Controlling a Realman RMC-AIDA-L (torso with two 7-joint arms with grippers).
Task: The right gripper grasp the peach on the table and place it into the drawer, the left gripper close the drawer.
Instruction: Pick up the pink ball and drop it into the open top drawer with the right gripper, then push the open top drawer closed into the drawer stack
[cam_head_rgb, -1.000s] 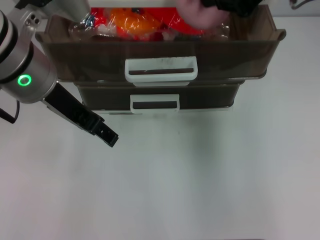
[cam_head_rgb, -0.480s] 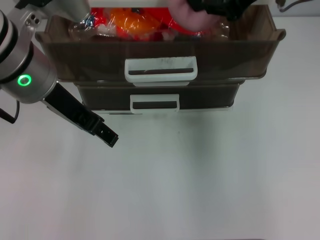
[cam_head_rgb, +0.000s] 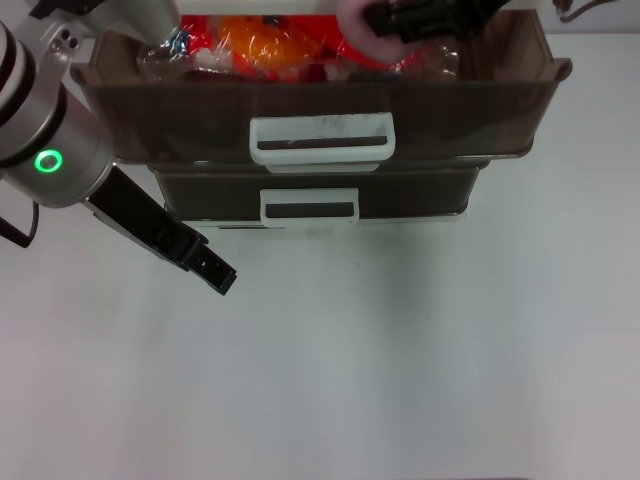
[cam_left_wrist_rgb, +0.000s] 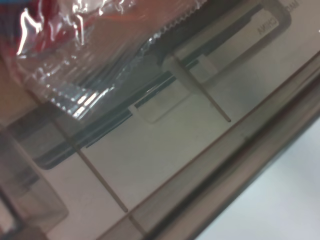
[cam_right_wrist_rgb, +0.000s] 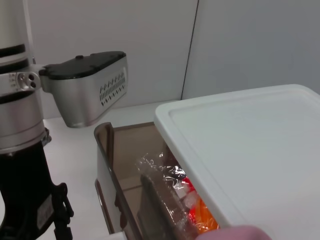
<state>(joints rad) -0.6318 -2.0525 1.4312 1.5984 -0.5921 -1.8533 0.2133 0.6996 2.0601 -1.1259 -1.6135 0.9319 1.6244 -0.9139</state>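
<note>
Now, compared with half a second ago, the right gripper (cam_head_rgb: 385, 22) has shifted a little toward the left of the frame along the top edge of the head view, and the peach (cam_head_rgb: 356, 22) has gone with it; less pink shows than before. Its black fingers are opening around the peach, which sits above the open drawer (cam_head_rgb: 320, 115) near the top centre of the frame, over the red and orange wrapped packets (cam_head_rgb: 262, 45). The left gripper (cam_head_rgb: 205, 266) is unchanged: at the left of the frame, angled down toward the table (cam_head_rgb: 400, 350), just beside the lower drawer (cam_head_rgb: 310, 205); cannot tell whether its fingers are apart or together.

Drawer: smoky-brown translucent plastic, smooth straight walls, wide white loop handle (cam_head_rgb: 322, 140). Packets: crinkled clear film, glossy. Peach: pale pink, rounded, matte. Table: plain white, flat.

Drawer stands pulled out, its front edge overhanging the lower drawer. In the right wrist view a white lid (cam_right_wrist_rgb: 250, 145) covers the cabinet above the drawer wall (cam_right_wrist_rgb: 107, 165). Table surface in the lower half of the frame is bare white.
</note>
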